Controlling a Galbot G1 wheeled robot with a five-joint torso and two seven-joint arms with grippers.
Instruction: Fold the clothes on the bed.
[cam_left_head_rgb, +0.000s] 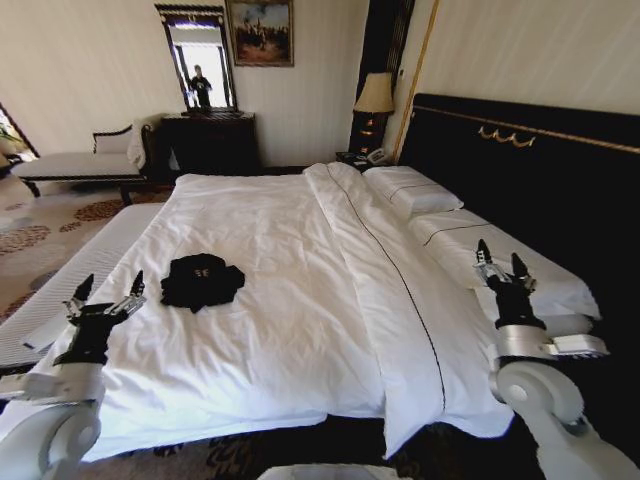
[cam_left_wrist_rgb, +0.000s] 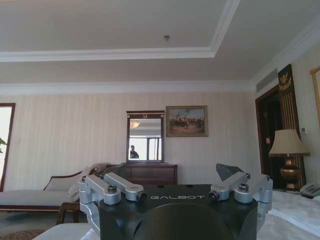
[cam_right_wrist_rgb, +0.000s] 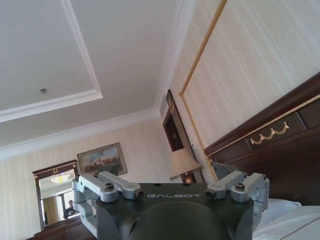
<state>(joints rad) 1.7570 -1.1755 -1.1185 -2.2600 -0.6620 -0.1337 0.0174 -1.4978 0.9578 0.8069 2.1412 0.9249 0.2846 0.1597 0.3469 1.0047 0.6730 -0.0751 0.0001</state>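
The left gripper (cam_left_head_rgb: 104, 292) hovers with fingers spread over the bed's near left edge; the right gripper (cam_left_head_rgb: 503, 262) is raised, fingers apart and empty, over the bed's (cam_left_head_rgb: 300, 330) right side by the pillows (cam_left_head_rgb: 420, 195). One black T-shirt (cam_left_head_rgb: 201, 281) lies crumpled on the white duvet (cam_left_head_rgb: 270, 230), near the left edge, just beside the left gripper. It looks light, limp and easily bunched; pinching a hem or shoulder edge seems best. Two pillows, one headboard (cam_left_head_rgb: 540, 160).
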